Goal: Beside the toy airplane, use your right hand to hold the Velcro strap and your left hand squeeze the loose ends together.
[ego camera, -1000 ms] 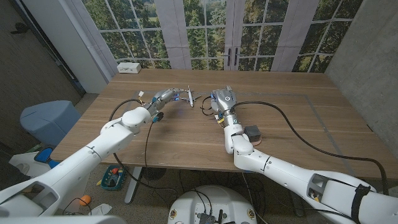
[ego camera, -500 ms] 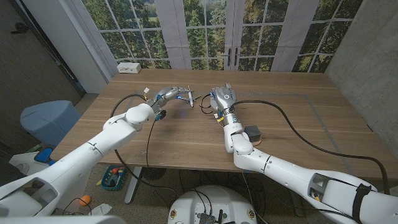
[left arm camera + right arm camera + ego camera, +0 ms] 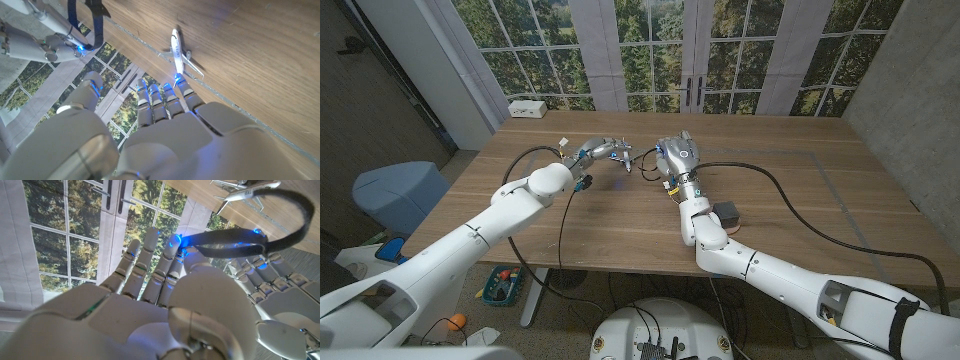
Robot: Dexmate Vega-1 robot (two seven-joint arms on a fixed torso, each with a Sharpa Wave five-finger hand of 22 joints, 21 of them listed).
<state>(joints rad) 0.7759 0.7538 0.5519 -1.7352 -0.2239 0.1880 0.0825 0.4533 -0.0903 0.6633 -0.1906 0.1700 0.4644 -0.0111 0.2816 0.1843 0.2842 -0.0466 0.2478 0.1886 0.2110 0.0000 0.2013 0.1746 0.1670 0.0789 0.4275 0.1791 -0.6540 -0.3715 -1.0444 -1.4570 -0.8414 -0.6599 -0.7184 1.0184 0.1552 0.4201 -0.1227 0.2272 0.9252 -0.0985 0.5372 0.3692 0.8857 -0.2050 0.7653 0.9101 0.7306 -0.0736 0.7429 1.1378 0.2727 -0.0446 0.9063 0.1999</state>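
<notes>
so the right hand (image 3: 677,157) is up over the far middle of the wooden table (image 3: 790,210), and it's got the Velcro strap (image 3: 280,227) pinched at the fingertips; in the right wrist view the strap is a dark band curling out from the thumb side into an open loop, with the rest of the fingers fanned out straight, not wrapped around it; the same strap shows in the left wrist view (image 3: 85,17) as two dark blue tails hanging off that hand's fingertips.

the left hand (image 3: 601,151) sits just beside the right one, with the toy airplane (image 3: 626,157) between them in the head view; its fingers (image 3: 165,97) are stretched out and a bit apart, holding nothing, and they're not on the strap; the little white plane (image 3: 178,50) lies on the wood just past those fingertips, wings level; whether a fingertip actually touches it i can't tell.

black cable (image 3: 790,190) snakes across the table on the right side; white box (image 3: 528,108) sits at the far left corner.
</notes>
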